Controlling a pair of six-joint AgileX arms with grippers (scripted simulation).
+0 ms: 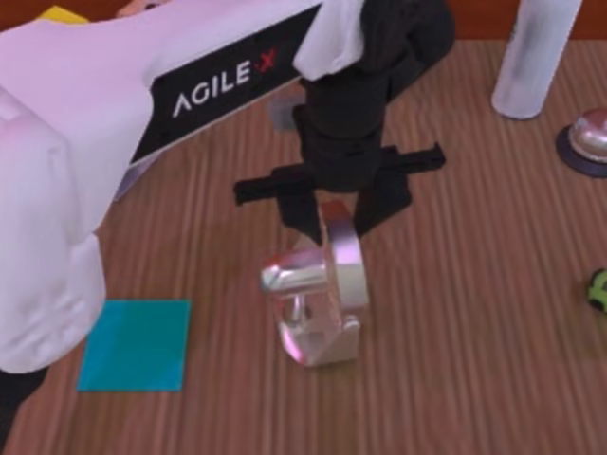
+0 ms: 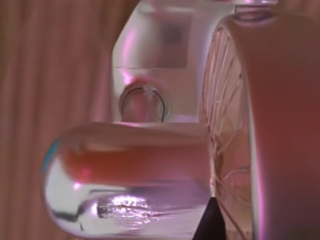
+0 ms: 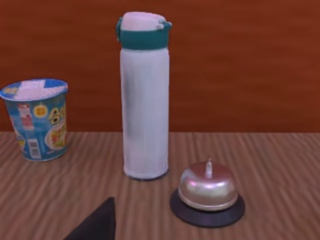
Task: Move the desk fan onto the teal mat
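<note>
The desk fan (image 1: pixel 318 284) stands upright near the table's middle, a shiny pinkish-silver thing with a ring head, rounded hub and blocky base. My left gripper (image 1: pixel 341 220) comes down over its top, one dark finger on each side of the ring, shut on it. In the left wrist view the hub (image 2: pixel 130 175) and grille fill the picture, and one fingertip (image 2: pixel 210 222) lies against the grille. The teal mat (image 1: pixel 136 344) lies flat at the front left, apart from the fan. My right gripper (image 3: pixel 100 225) shows only as a dark tip, parked off to the right.
A tall white bottle (image 1: pixel 531 57) with a teal cap stands at the back right, with a silver bell (image 1: pixel 590 140) on a dark disc next to it. A noodle cup (image 3: pixel 37 120) stands to the left of them. A green object (image 1: pixel 599 289) sits at the right edge.
</note>
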